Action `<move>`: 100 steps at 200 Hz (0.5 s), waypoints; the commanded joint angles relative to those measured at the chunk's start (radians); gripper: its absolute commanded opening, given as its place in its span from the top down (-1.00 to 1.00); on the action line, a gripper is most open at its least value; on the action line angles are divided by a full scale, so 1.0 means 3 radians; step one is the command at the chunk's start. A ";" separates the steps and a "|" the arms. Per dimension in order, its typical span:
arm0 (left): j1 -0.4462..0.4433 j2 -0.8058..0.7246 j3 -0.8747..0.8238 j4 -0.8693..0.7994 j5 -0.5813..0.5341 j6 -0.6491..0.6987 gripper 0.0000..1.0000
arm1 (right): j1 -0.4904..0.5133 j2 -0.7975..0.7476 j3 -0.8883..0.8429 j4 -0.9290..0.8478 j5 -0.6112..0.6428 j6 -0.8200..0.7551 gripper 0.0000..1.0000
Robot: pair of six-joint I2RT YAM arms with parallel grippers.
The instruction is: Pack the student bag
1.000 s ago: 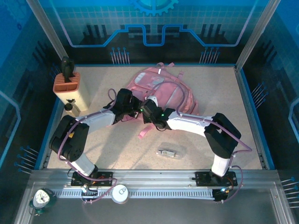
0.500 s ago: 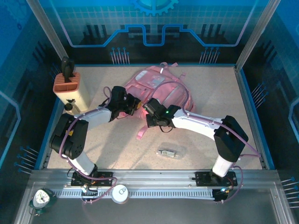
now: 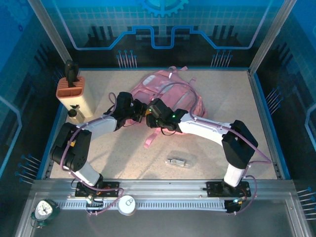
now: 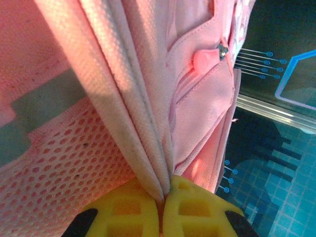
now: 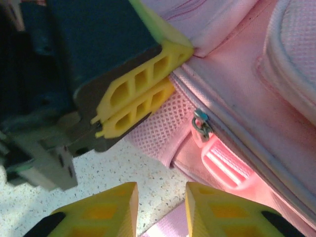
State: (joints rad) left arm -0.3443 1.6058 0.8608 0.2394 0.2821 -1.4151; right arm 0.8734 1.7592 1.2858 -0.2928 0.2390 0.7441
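The pink student bag (image 3: pixel 170 94) lies flat at the back middle of the table. My left gripper (image 3: pixel 140 109) is shut on the bag's near-left edge, and in the left wrist view its yellow fingers (image 4: pixel 129 207) pinch a fold of white-trimmed fabric (image 4: pixel 148 148) beside pink mesh. My right gripper (image 3: pixel 150 118) stands open just in front of it, low over the table. In the right wrist view its jaws (image 5: pixel 162 197) are apart over bare table and a pink strap (image 5: pixel 165 228), with the left gripper (image 5: pixel 180 68) and a zip pull (image 5: pixel 200 123) just ahead.
An orange-topped holder (image 3: pixel 70 88) on a beige box stands at the far left, with a small bottle (image 3: pixel 73 112) in front. A clear packet (image 3: pixel 177 161) lies on the near middle of the table. A loose pink strap (image 3: pixel 152 138) trails from the bag toward me.
My right gripper has opened and moved up-left to the bag's near-left edge. The left gripper, still shut on the bag's edge, has moved only slightly.
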 commanded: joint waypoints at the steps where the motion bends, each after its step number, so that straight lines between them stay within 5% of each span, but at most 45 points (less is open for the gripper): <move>1: -0.0097 -0.0209 0.0017 0.0043 0.0093 0.0006 1.00 | -0.0038 -0.0012 -0.0186 0.0403 0.0168 0.0106 0.33; 100: -0.0442 -0.0209 0.0191 -0.0227 -0.0140 -0.0067 1.00 | -0.0216 -0.0200 -0.0693 0.0876 0.0611 -0.0045 0.22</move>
State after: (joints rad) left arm -0.4305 1.5883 0.8623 0.1719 0.1898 -1.4197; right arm 0.8665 1.7397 1.1301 -0.1314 0.3347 0.7551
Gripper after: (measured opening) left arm 0.055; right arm 0.376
